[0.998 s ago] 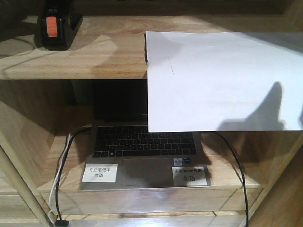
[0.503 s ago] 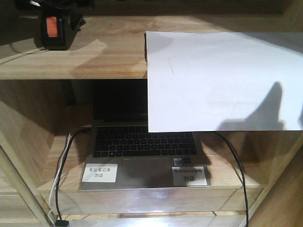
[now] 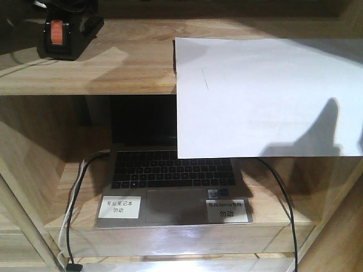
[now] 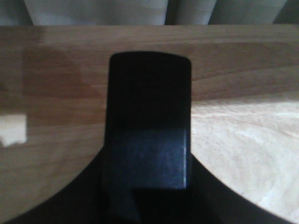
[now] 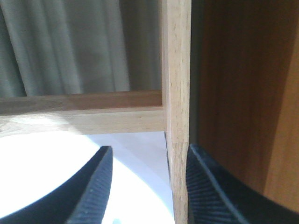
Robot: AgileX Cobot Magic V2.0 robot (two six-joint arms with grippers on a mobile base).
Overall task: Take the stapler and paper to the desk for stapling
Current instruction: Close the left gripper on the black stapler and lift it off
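The black stapler [image 3: 61, 38], with its orange label, sits on the upper shelf at the far left. My left gripper [image 3: 65, 7] reaches down over it from the top edge. In the left wrist view the stapler [image 4: 149, 116] fills the gap between the dark fingers, and my left gripper [image 4: 148, 186] is shut on it. The white paper [image 3: 266, 96] lies on the same shelf to the right, its front part hanging over the edge. My right gripper [image 5: 149, 186] is open at the paper's [image 5: 46, 168] right edge, its fingers either side of a wooden upright [image 5: 176, 93]. The desk is out of view.
An open laptop [image 3: 170, 181] with two white labels sits on the lower shelf, partly behind the hanging paper. Black and white cables [image 3: 71, 215] run down its left side, and another black cable [image 3: 283, 198] runs down the right. Curtains hang behind the shelf.
My left gripper has come down over the stapler, and the stapler has shifted slightly left. The paper has not moved.
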